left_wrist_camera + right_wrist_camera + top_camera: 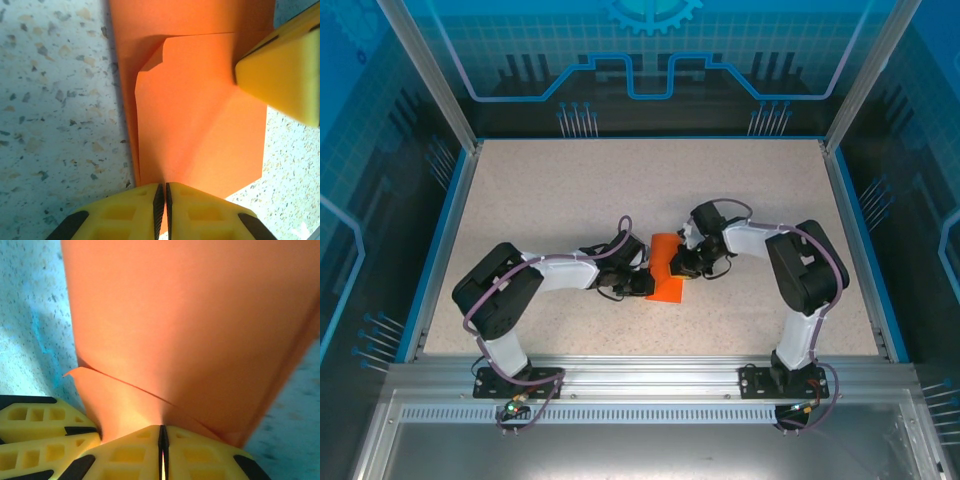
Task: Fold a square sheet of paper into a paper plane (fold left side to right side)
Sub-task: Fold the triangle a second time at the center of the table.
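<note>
**Carry the fold over evenly, both pinches as one**

The left end effector has its jaws pressed together on the near edge of the paper. The thin orange layer is caught right at the fingertips. The right end effector is likewise clamped on the paper, which rises steeply straight ahead of its tips. From above, the paper sits between the two, which meet it from opposite sides, and part of it is lifted off the desk.

Ahead of the left tips the paper lies in at least two layers. The upper one ends in a slightly curled corner ahead and to the left. One finger of the right end effector bears on the paper ahead and to the right. Just left of the right tips, a thin point of paper pokes out from the layers.

The step looks like taking one side across to the other. To do it well:

- Move both pinches together along one arc. If one leads, the thin paper will likely twist or wrinkle between them.
- Pull only enough to take up slack, since two grips this close could tear the edge.
- Match the moving edge to the resting edge before lowering it, because a skewed crease carries into every later fold.
- Watch the curled corner and the poking point; either could get trapped under the fold.
- Lay the flap flat on the desk before letting go, then press along the crease.

How the layers align beneath the raised part cannot be made out.
</note>
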`<state>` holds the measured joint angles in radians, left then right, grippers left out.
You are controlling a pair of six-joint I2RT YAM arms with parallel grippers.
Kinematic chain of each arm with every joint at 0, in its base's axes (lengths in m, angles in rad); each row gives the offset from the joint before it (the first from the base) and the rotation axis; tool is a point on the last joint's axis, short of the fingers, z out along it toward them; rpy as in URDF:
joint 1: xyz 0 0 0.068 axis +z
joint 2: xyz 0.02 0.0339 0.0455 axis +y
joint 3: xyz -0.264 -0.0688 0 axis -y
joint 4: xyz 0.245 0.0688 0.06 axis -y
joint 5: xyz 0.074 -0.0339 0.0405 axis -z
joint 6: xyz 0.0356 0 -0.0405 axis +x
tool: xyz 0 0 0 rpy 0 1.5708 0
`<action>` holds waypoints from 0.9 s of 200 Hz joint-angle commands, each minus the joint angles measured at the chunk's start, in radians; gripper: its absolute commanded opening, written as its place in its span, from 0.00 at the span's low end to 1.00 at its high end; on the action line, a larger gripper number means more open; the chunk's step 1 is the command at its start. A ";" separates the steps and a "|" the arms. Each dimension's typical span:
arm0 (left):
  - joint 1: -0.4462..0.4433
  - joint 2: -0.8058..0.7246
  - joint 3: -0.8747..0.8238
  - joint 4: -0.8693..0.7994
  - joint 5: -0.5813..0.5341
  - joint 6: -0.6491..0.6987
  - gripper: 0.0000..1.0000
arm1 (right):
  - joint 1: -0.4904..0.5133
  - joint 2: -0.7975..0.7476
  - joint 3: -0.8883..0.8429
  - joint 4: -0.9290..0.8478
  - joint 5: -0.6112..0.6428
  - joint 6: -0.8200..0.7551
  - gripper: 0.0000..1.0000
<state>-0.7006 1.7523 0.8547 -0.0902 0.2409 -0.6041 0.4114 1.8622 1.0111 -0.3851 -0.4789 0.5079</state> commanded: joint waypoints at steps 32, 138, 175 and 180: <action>-0.008 0.044 -0.028 -0.086 -0.054 0.001 0.17 | -0.086 0.024 0.027 -0.072 0.042 -0.066 0.12; -0.008 -0.044 0.223 -0.185 0.048 0.098 0.27 | -0.084 0.055 0.024 -0.059 0.016 -0.059 0.12; -0.008 0.068 0.298 -0.163 0.131 0.108 0.24 | -0.082 0.055 0.023 -0.063 0.018 -0.058 0.12; -0.008 0.081 0.305 -0.160 0.141 0.109 0.24 | -0.082 0.055 0.022 -0.063 0.018 -0.060 0.12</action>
<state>-0.7052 1.7592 1.1255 -0.2363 0.2981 -0.5217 0.3332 1.8816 1.0344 -0.4194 -0.4938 0.4618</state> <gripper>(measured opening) 0.244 0.117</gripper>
